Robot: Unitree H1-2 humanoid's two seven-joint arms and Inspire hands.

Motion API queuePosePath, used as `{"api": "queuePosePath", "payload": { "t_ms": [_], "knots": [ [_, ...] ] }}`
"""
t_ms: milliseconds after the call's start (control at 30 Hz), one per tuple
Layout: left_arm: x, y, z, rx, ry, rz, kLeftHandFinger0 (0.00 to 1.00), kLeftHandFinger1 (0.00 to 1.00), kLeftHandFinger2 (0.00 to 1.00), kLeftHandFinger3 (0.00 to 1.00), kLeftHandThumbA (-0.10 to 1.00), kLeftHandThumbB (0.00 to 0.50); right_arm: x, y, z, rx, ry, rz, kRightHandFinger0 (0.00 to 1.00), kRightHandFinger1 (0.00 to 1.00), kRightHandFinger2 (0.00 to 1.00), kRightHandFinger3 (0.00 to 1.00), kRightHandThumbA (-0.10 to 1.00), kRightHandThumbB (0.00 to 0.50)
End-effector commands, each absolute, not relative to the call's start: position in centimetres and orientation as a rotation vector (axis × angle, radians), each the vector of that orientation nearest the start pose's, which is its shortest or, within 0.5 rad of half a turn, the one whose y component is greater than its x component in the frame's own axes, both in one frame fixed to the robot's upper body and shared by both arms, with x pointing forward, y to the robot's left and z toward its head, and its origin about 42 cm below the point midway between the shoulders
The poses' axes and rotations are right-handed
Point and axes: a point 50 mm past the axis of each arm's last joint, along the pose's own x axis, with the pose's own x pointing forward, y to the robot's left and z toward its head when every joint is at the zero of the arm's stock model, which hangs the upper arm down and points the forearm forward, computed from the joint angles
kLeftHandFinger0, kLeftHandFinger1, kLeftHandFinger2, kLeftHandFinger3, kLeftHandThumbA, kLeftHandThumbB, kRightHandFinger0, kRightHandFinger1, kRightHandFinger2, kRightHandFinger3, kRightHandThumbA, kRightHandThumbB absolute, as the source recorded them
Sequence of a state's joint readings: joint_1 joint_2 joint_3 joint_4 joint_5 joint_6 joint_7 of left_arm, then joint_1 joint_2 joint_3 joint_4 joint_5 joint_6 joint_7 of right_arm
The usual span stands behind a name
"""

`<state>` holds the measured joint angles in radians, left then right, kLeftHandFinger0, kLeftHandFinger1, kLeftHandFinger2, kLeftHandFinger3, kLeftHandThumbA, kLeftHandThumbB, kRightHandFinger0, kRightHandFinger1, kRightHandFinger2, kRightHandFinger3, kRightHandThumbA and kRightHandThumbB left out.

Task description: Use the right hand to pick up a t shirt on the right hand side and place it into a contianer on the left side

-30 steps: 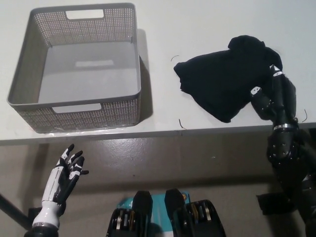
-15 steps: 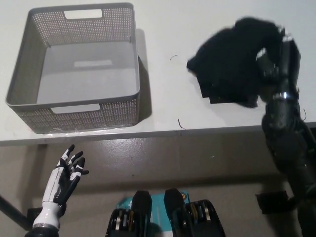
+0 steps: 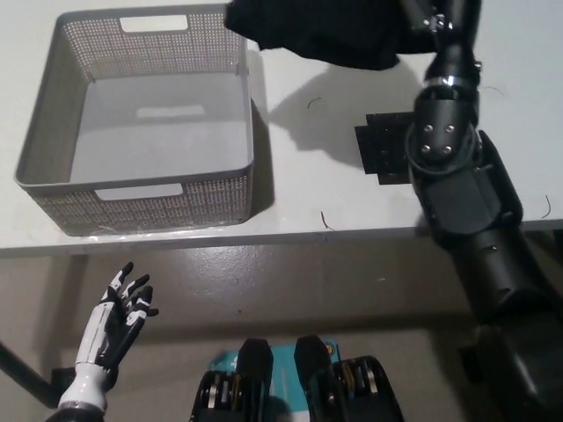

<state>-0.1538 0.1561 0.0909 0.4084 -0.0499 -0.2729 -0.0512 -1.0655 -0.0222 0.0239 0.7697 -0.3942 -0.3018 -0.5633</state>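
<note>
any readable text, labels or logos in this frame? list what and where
None readable.
Basket: plain grey mesh, no label visible.
T-shirt: plain black, no print showing.
Black patch on the table: no marking that can be made out.
Teal object at bottom edge: mostly hidden, nothing legible.

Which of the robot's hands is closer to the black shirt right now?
The right. The right hand holds the shirt in the air near the top of the picture, beside the basket. The left hand rests open below the table edge, far from it.
</note>
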Motion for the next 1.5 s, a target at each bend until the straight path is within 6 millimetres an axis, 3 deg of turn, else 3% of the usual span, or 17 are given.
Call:
{"api": "queuePosePath", "payload": {
  "t_ms": [0, 67, 133, 333, 367, 433, 500, 567, 667, 700, 733, 767, 800, 833, 867, 1000, 1467],
  "knots": [
    [32.9, 29.3, 6.8, 0.123, -0.062, 0.032, 0.74, 0.88, 0.90, 1.00, 0.71, 0.363, 53.4, -8.0, 41.9, -0.256, -0.831, -0.209, 0.38, 0.41, 0.50, 0.64, -0.10, 0.301],
    [32.9, 29.3, 6.8, 0.123, -0.062, 0.032, 0.74, 0.88, 0.90, 1.00, 0.71, 0.363, 53.4, -8.0, 41.9, -0.256, -0.831, -0.209, 0.37, 0.40, 0.50, 0.64, -0.10, 0.300],
    [32.7, 30.5, 7.2, 0.148, -0.065, 0.043, 0.75, 0.90, 0.91, 1.00, 0.77, 0.391, 52.6, -3.6, 43.4, -0.197, -0.850, -0.126, 0.38, 0.40, 0.51, 0.64, -0.10, 0.274],
    [32.0, 30.5, 7.4, 0.146, -0.055, 0.052, 0.76, 0.91, 0.92, 1.00, 0.81, 0.440, 52.3, -2.1, 43.6, -0.226, -0.869, -0.116, 0.40, 0.39, 0.50, 0.63, -0.10, 0.297],
    [30.1, 31.1, 7.4, 0.138, -0.056, 0.058, 0.77, 0.94, 0.94, 1.00, 0.79, 0.451, 51.3, 2.6, 42.8, -0.157, -0.829, -0.015, 0.35, 0.36, 0.49, 0.63, -0.10, 0.279],
    [29.8, 31.2, 7.4, 0.137, -0.054, 0.058, 0.77, 0.94, 0.94, 1.00, 0.79, 0.454, 51.2, 3.2, 42.7, -0.148, -0.825, -0.004, 0.34, 0.36, 0.48, 0.63, -0.10, 0.278],
    [29.8, 31.2, 7.5, 0.137, -0.053, 0.058, 0.77, 0.94, 0.94, 1.00, 0.79, 0.454, 51.3, 3.2, 42.7, -0.148, -0.825, -0.004, 0.34, 0.36, 0.48, 0.63, -0.10, 0.277],
    [29.2, 30.1, 7.8, 0.135, -0.057, 0.029, 0.75, 0.91, 0.91, 1.00, 0.76, 0.408, 50.5, 5.8, 41.6, -0.196, -0.779, 0.062, 0.45, 0.45, 0.56, 0.64, -0.10, 0.265],
    [29.2, 30.0, 7.8, 0.135, -0.055, 0.028, 0.75, 0.91, 0.91, 1.00, 0.75, 0.406, 50.5, 5.8, 41.5, -0.196, -0.778, 0.063, 0.46, 0.45, 0.57, 0.64, -0.10, 0.266],
    [29.2, 29.8, 8.0, 0.131, -0.059, 0.026, 0.76, 0.91, 0.92, 1.00, 0.71, 0.377, 50.5, 6.7, 40.8, -0.219, -0.742, 0.105, 0.43, 0.43, 0.55, 0.63, -0.10, 0.328],
    [29.4, 29.1, 8.2, 0.122, -0.063, 0.016, 0.75, 0.90, 0.91, 1.00, 0.68, 0.383, 50.3, 8.0, 39.2, -0.279, -0.689, 0.198, 0.47, 0.49, 0.62, 0.74, -0.10, 0.220],
    [29.6, 28.9, 8.3, 0.123, -0.065, 0.008, 0.75, 0.90, 0.92, 1.00, 0.69, 0.383, 50.5, 8.1, 38.7, -0.323, -0.660, 0.267, 0.55, 0.57, 0.71, 0.86, -0.10, 0.218],
    [29.8, 28.9, 8.3, 0.121, -0.071, 0.002, 0.75, 0.90, 0.92, 1.00, 0.70, 0.396, 50.7, 8.6, 38.2, -0.402, -0.613, 0.361, 0.68, 0.86, 1.00, 1.00, 0.02, 0.299],
    [29.8, 28.8, 8.3, 0.119, -0.071, -0.001, 0.75, 0.90, 0.92, 1.00, 0.71, 0.414, 50.8, 8.8, 37.9, -0.457, -0.584, 0.433, 0.98, 1.00, 1.00, 1.00, 0.33, 0.457],
    [30.1, 28.5, 8.5, 0.119, -0.074, -0.012, 0.75, 0.91, 0.93, 1.00, 0.72, 0.418, 51.0, 8.8, 37.5, -0.526, -0.544, 0.521, 1.00, 1.00, 1.00, 1.00, 0.37, 0.498],
    [30.8, 28.4, 8.8, 0.132, -0.084, -0.009, 0.73, 0.88, 0.90, 1.00, 0.73, 0.450, 51.1, 8.9, 36.6, -0.563, -0.503, 0.588, 1.00, 1.00, 1.00, 1.00, 0.54, 0.500],
    [30.2, 28.3, 8.2, 0.154, -0.092, 0.004, 0.65, 0.86, 0.89, 1.00, 0.74, 0.425, 51.7, 7.5, 35.1, -0.569, -0.419, 0.654, 1.00, 1.00, 1.00, 1.00, 0.58, 0.500]
  ]
}}
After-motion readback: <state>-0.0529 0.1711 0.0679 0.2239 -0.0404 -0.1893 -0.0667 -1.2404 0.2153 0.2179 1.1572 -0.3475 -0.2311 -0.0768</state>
